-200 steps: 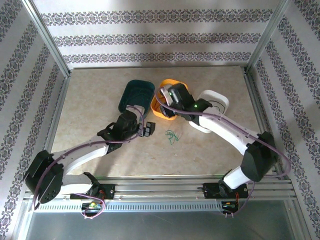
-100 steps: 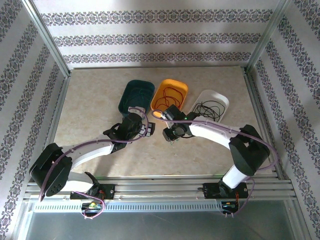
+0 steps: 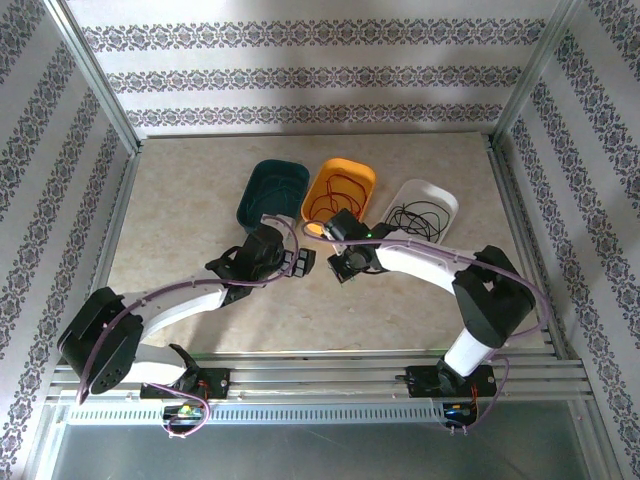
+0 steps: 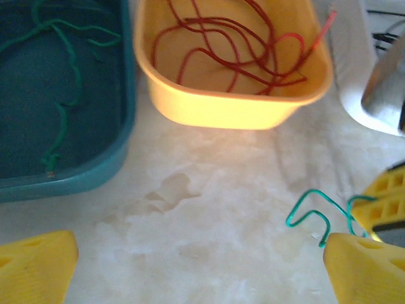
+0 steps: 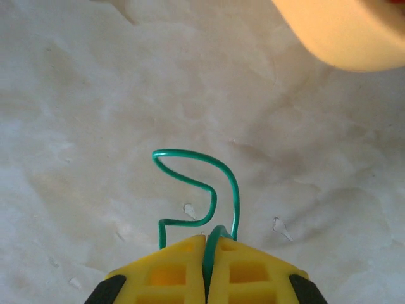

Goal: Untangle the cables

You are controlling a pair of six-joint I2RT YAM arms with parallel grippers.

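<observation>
— Which tool has hold of anything?

— The right tool (image 3: 345, 268). It is down on the desk (image 3: 180, 220), about the middle, on the near side of the orange tray (image 3: 370, 180). Its yellow fingers (image 5: 247, 269) are pressed together, with the green cable (image 5: 190, 151) pinched between their tips.

— And the rest of that cable?

— A short bent loop sticks out from the fingers and lies flat on the marbled top, apart from the tray wall.

— The left one?

— The left tool (image 3: 303, 262) sits just to the left of the right one, also near the desk's centre. Its jaws are spread wide over bare desk and grip nothing. From its own camera the green loop comes right up to its right fingertip (image 4: 361, 269). I can't tell if they touch.

— What about the other cables?

— They're sorted by tray, three in a row across the far half of the desk. The teal tray (image 3: 247, 205), on the left, has the other green cable (image 4: 78, 63) trailing along its floor. The orange one, in the middle, holds the red cable (image 3: 335, 195) in loose loops, with one end poking over the right rim. The white tray (image 3: 445, 200), nearest the right edge, carries the black cable (image 3: 415, 215), coiled loosely inside.

— Are the trays touching?

— Teal and orange stand side by side, very close. The white one is just beside the orange.
</observation>
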